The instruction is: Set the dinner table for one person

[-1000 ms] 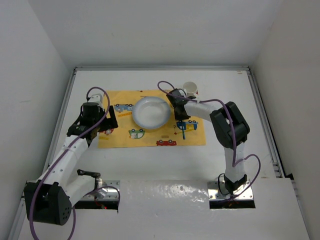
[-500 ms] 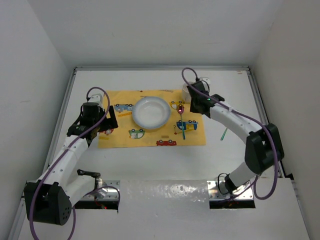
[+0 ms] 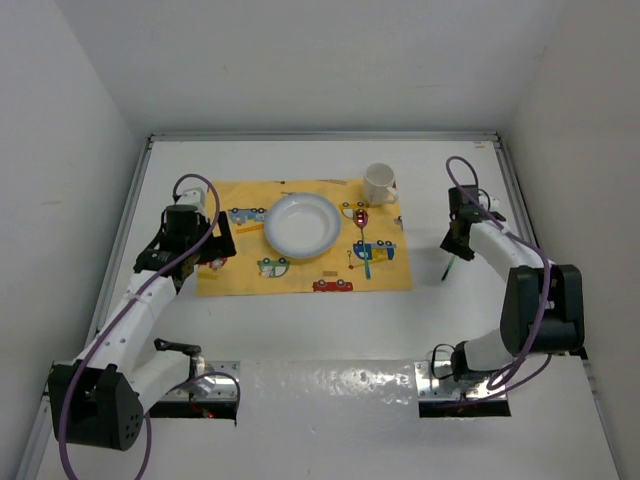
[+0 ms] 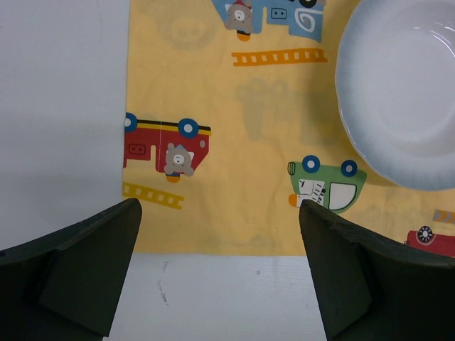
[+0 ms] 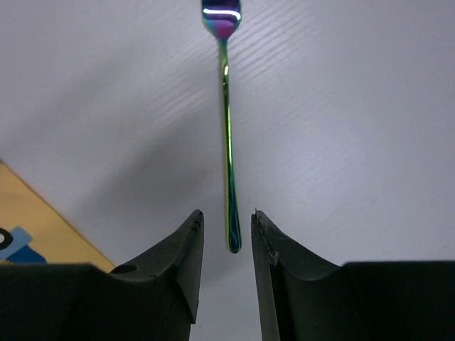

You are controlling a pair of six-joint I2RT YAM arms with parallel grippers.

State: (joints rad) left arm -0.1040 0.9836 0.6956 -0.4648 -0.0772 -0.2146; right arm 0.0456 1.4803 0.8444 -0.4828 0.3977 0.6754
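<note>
My corner: bare pale walls on three sides.
A back wall (image 3: 320, 60) fills the top of the frame, a left wall (image 3: 50, 150) and right wall (image 3: 595, 120) slant down the edges, all meeting the dinner table (image 3: 300, 325) under even, soft light.

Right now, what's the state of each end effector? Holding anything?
Left end effector: open wide, empty, above the placemat edge.
Right end effector: slightly open, hovering above the handle tip of the iridescent utensil, not gripping it.
</note>
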